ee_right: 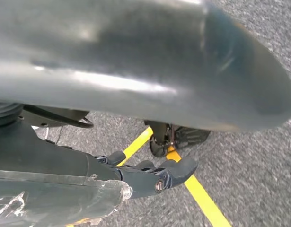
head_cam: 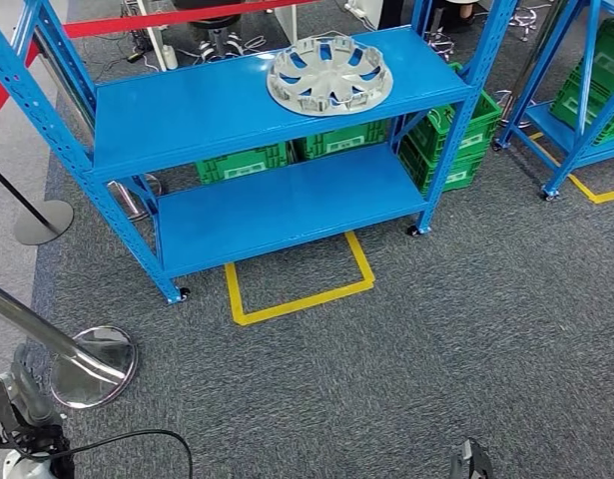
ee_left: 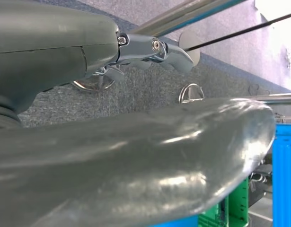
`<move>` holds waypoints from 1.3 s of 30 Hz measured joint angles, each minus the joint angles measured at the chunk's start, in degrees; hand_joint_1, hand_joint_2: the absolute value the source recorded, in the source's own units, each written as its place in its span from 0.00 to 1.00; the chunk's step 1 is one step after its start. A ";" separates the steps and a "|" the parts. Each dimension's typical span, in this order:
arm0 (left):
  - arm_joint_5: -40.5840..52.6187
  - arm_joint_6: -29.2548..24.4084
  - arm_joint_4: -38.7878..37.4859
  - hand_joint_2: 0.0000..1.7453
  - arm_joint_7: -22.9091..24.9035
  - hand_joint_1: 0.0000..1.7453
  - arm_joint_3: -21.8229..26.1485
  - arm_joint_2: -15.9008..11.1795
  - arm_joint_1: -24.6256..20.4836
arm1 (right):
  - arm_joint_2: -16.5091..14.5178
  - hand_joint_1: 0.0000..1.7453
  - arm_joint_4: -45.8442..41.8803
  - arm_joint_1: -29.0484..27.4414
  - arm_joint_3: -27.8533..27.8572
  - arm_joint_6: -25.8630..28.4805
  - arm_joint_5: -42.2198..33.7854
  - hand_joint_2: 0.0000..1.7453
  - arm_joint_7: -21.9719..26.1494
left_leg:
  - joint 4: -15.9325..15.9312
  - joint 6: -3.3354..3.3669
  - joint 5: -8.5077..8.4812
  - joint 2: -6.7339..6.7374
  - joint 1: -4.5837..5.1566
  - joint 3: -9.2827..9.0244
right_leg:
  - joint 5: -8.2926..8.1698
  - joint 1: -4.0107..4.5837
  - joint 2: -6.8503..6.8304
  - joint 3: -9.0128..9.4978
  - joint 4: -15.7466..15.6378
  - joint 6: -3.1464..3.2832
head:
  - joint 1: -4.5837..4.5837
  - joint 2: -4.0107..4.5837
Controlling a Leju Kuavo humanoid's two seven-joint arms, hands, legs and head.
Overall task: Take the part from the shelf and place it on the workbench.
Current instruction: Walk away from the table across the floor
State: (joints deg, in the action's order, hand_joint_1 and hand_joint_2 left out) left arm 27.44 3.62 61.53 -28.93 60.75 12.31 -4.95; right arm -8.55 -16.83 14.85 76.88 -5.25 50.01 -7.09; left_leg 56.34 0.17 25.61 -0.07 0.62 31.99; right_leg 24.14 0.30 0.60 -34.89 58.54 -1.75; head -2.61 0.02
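2 blue shelf boards make up the rack (head_cam: 213,110) in the head view, and the part, a silver wheel cover (head_cam: 329,74), lies flat on the upper board toward its right end. Green crates (head_cam: 341,140) sit behind the lower board and beside the rack's right post. A yellow tape outline (head_cam: 300,299) marks the grey carpet (head_cam: 439,349) in front of the rack. At the picture's lower left stands a chrome post base (head_cam: 93,366), with a black cable (head_cam: 138,439) curling near it. The right hand (head_cam: 470,463) just peeks in at the bottom edge, well apart from the wheel cover.

From the left wrist, the left hand (ee_left: 136,161) hangs with its thick grey thumb across the picture and its fingers (ee_left: 154,49) stretched out, apart from the thumb, holding nothing; carpet and a blue post lie beyond.

From the right wrist, the right hand's dark fingers (ee_right: 162,172) reach straight out under the thumb, empty, above the carpet and a yellow tape line.
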 joint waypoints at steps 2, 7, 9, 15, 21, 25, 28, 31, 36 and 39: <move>-0.52 -0.07 0.00 0.00 -0.26 0.00 0.28 0.00 0.03 | -0.09 0.00 -0.01 0.06 -0.41 -0.43 0.22 0.00 0.14 | -0.05 -0.22 -0.02 0.00 -0.03 0.00 | 0.01 0.02 -0.01 0.00 0.01 0.11 | 0.01 0.00; -0.95 0.00 0.00 0.00 -0.73 0.00 0.65 -0.03 0.07 | -0.50 0.00 -0.04 0.10 -1.25 -0.52 0.37 0.00 0.26 | -0.44 0.50 0.48 -0.04 0.01 -0.04 | -0.72 -0.16 -0.14 0.28 0.54 -0.52 | -0.01 0.00; -0.87 0.02 0.00 0.00 -0.83 0.00 0.68 -0.05 0.13 | -0.68 0.00 -0.07 0.10 -1.50 -0.50 0.32 0.00 0.32 | -1.17 1.51 0.86 -0.09 -0.22 -0.99 | -0.50 -0.22 -0.18 -0.60 2.25 -1.07 | 0.15 0.00; -0.37 0.03 0.00 0.00 -0.90 0.00 0.74 -0.01 0.65 | -0.76 0.00 -0.11 -0.31 -2.10 -0.48 -0.09 0.00 0.46 | -1.49 0.51 2.41 -0.09 -1.45 -3.67 | 3.74 -1.40 -0.18 -9.48 15.92 -2.40 | 0.61 0.00; -0.32 0.02 0.25 0.00 -0.91 0.00 0.83 -0.28 0.78 | -1.45 0.00 -0.25 -0.08 -2.37 -0.45 -0.90 0.00 0.43 | -0.67 -3.07 6.08 0.00 -2.84 -6.31 | -0.47 -2.75 0.09 -3.88 2.78 -3.32 | 1.71 0.00; -0.37 0.14 0.34 0.00 -0.89 0.00 0.81 -0.23 0.33 | -1.47 0.00 -0.43 -0.71 -2.63 -0.40 -1.33 0.00 0.43 | 5.18 -3.69 3.84 0.00 -2.66 -3.82 | 1.38 -2.42 0.39 -1.70 2.21 -0.55 | 0.29 0.00; -0.53 0.28 0.33 0.00 -0.88 0.00 0.83 0.03 0.52 | -1.48 0.00 -0.50 -1.31 -2.71 -0.38 -1.59 0.00 0.43 | 15.49 -2.65 6.44 0.02 -1.82 4.80 | 2.81 -1.79 0.50 2.39 -0.34 0.26 | -0.16 0.00; -0.69 0.37 0.33 0.00 -0.88 0.00 0.88 0.22 0.97 | -1.48 0.00 -0.55 -1.74 -2.81 -0.33 -1.70 0.00 0.42 | 17.00 -1.71 12.27 0.00 -1.16 9.45 | 4.20 -1.18 0.79 6.69 -2.64 0.62 | -0.28 0.00; -0.92 0.32 0.33 0.00 -0.90 0.00 0.95 0.25 1.10 | -1.53 0.00 -0.55 -1.69 -3.01 -0.58 -1.66 0.00 0.39 | 15.47 -1.34 12.50 0.00 -1.00 10.17 | 4.90 -0.95 0.88 8.40 -3.32 0.69 | -0.31 0.00; -1.96 0.10 0.33 0.00 -1.34 0.00 1.87 0.11 1.52 | -2.65 0.00 -0.70 0.29 -4.62 -1.08 -1.50 0.00 -0.40 | 1.68 0.02 -3.79 0.04 0.13 9.39 | 8.54 -0.42 1.55 15.49 -3.46 0.24 | 0.03 0.00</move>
State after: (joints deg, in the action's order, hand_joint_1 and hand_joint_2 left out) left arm 25.48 3.73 61.86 -30.27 62.63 12.41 -3.43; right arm -11.21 -17.53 15.14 72.26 -6.33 48.51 -7.49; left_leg 58.02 0.20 21.82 -0.03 0.75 41.38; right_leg 32.68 -0.13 2.15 -19.40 55.08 -1.52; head -2.58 0.02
